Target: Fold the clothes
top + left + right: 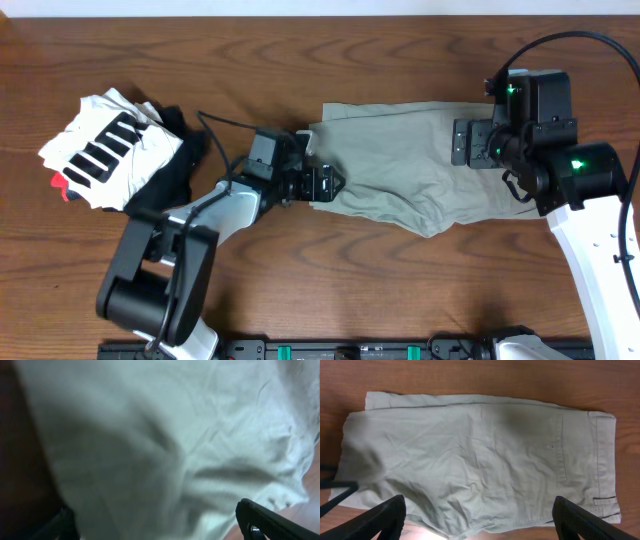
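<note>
The khaki shorts [410, 165] lie spread flat across the middle and right of the wooden table, waistband to the right. My left gripper [328, 183] is low at the shorts' left end. In the left wrist view the cloth [165, 445] fills the frame between the two wide-apart fingers of the left gripper [155, 530], which is open. My right gripper [468, 142] hovers above the shorts' right end. In the right wrist view it [480, 525] is open and empty, with the whole pair of shorts [480, 455] below it.
A white garment with black stripes [108, 148] lies on a black garment [178, 165] at the table's left. A black cable [215, 140] runs from the left arm over that pile. Bare wood [400, 280] shows in front of the shorts.
</note>
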### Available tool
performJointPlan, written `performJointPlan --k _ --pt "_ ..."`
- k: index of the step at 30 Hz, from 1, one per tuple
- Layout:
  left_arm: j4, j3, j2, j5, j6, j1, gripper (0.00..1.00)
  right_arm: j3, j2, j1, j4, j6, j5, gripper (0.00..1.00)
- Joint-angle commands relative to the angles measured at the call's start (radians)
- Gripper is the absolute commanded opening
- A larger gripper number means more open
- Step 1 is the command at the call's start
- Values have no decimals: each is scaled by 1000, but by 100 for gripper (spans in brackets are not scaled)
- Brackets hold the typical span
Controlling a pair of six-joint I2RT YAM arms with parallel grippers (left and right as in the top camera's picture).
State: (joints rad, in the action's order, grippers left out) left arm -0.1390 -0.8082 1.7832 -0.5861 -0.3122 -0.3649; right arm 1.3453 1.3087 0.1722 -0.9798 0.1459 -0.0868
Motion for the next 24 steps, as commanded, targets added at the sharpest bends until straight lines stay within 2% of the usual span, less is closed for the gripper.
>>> performJointPlan --k 1,3,6,7,9,10,15,20,24 --pt "-37 5 78 0 -106 -25 100 -3 -2 -6 -5 18 -11 92" --pt "-92 5 97 -9 -130 -45 91 -3 -2 -6 -5 18 -11 92" --pt "-119 5 99 -9 -135 -68 64 -3 -2 -7 -5 18 -11 92" --pt "-119 5 98 -9 -135 -69 49 -3 -2 -8 -5 18 -11 92" --pt "-111 5 98 -9 -135 -64 13 -3 -2 -10 -8 18 -14 92" --pt "-103 5 98 -10 -135 -57 6 -3 -2 -11 -8 18 -18 92" --pt "5 5 50 -9 -112 16 6 -3 -1 -47 -20 41 -23 90" --pt "137 5 -71 -8 2 146 6 -7 5 -154 -42 76 -10 95" --pt "177 5 -142 -5 27 237 6 -11 32 -246 -83 38 50 99"
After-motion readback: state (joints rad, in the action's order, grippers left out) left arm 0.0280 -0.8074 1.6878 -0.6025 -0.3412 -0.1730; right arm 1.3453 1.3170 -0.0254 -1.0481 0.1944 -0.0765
